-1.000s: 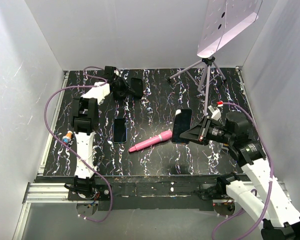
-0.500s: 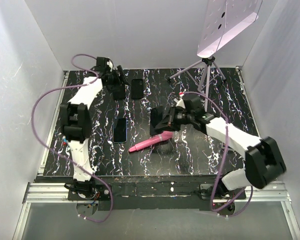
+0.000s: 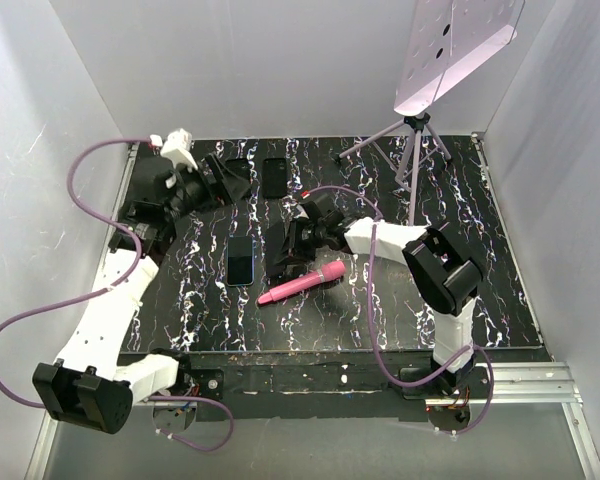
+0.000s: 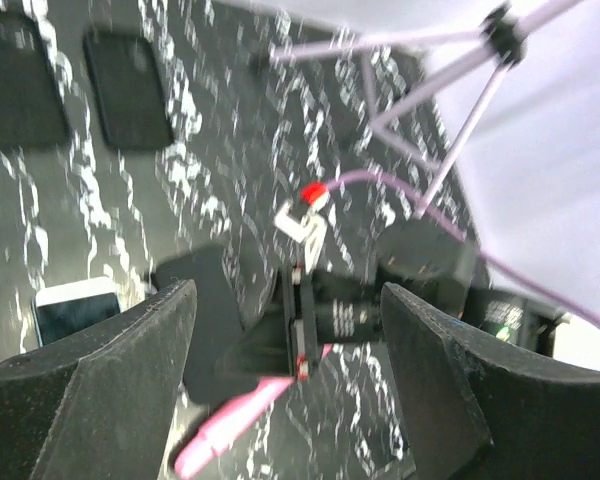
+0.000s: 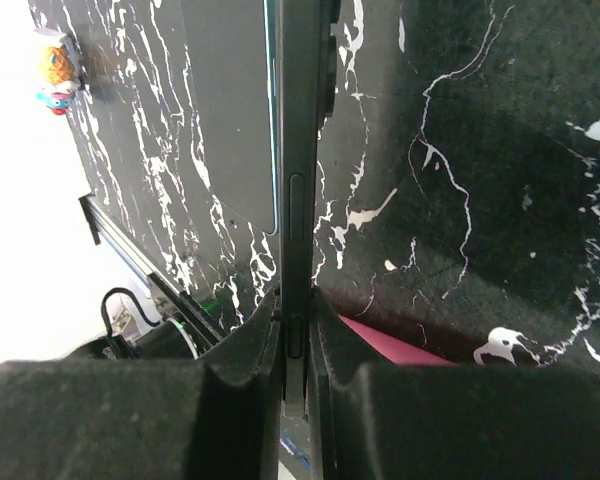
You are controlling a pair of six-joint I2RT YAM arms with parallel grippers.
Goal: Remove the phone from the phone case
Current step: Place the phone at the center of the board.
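Observation:
My right gripper [image 3: 288,240] is over the middle of the table, shut on a dark phone [image 3: 277,248] held on edge. In the right wrist view the phone [image 5: 291,190] runs as a thin slab with a side button between the shut fingers [image 5: 242,390]; I cannot tell whether a phone case is on it. My left gripper [image 3: 230,182] hangs open at the back left with nothing in it. Its wrist view looks between its wide fingers [image 4: 120,380] towards the right gripper [image 4: 325,320] and the dark phone [image 4: 195,315].
A second phone [image 3: 241,260] lies flat, screen up, left of centre. A pink stick [image 3: 300,283] lies beside it. Two flat black slabs [image 3: 274,176] [image 4: 15,90] lie at the back. A tripod [image 3: 410,150] with a lilac panel stands back right. A small toy [image 5: 55,70] sits near the edge.
The right arm swung from the right side to the table's middle, carrying the dark phone. The left arm drew back leftwards from the black slab at the back and its gripper opened.

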